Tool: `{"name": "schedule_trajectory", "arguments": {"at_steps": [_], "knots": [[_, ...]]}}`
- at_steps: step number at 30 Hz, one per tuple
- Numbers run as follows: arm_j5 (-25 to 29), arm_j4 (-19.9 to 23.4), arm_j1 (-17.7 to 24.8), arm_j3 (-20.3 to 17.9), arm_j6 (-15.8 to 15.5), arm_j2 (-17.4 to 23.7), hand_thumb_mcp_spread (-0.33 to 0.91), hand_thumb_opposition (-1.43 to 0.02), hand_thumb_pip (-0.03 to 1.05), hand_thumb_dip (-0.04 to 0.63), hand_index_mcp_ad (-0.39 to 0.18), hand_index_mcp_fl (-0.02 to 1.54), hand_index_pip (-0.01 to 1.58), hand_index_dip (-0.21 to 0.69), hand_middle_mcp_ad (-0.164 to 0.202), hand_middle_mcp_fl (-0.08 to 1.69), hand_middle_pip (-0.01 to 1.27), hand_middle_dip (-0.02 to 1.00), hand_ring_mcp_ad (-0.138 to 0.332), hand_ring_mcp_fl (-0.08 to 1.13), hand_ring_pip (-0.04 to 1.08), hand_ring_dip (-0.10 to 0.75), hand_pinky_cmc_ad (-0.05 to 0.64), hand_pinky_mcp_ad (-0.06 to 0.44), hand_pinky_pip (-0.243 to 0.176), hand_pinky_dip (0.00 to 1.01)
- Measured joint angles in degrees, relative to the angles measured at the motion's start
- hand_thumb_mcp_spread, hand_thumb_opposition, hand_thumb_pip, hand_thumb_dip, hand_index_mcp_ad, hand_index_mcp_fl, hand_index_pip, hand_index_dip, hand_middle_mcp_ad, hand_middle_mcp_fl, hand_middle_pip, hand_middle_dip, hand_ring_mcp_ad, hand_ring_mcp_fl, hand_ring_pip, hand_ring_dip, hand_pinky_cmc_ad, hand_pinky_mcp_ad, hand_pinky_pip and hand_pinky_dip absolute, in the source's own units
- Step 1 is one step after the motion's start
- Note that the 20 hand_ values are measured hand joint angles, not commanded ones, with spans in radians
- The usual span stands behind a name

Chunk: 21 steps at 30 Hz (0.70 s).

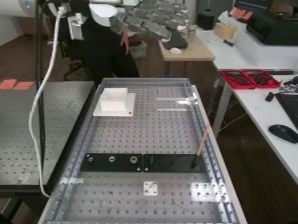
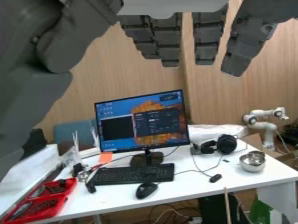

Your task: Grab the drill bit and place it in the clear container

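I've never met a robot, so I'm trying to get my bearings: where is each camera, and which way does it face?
High view: above the bench's near end, slanting down along it; the robot's hand shows at the top.
Wrist view: on the arm's wrist, facing the white desk; the hand's fingers hang in.
Shared: hand, desk, mouse.

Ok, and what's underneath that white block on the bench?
The white block sits on a wider, flat white base, which lies on the perforated bench. Whatever is directly under the base is covered, so I can't tell.
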Motion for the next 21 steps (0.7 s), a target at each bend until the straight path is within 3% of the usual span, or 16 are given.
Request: {"name": "schedule_trajectory", "arguments": {"at_steps": [12, 21], "knots": [[3.75, 3.57, 0.36, -2.60, 0.40, -3.00, 0.15, -0.82, 0.15, 0.009, 0.155, 0.05, 0.10, -0.044, 0.169, 0.04, 0.16, 0.02, 0.246, 0.06, 0.12, -0.054, 0.408, 0.312, -0.091, 0.19], [7.55, 7.25, 0.24, -4.57, 2.78, -7.09, 0.15, -0.82, 0.17, 0.005, 0.155, 0.05, 0.10, -0.040, 0.169, 0.04, 0.16, 0.02, 0.251, 0.06, 0.12, -0.054, 0.408, 0.316, -0.091, 0.20]]}}
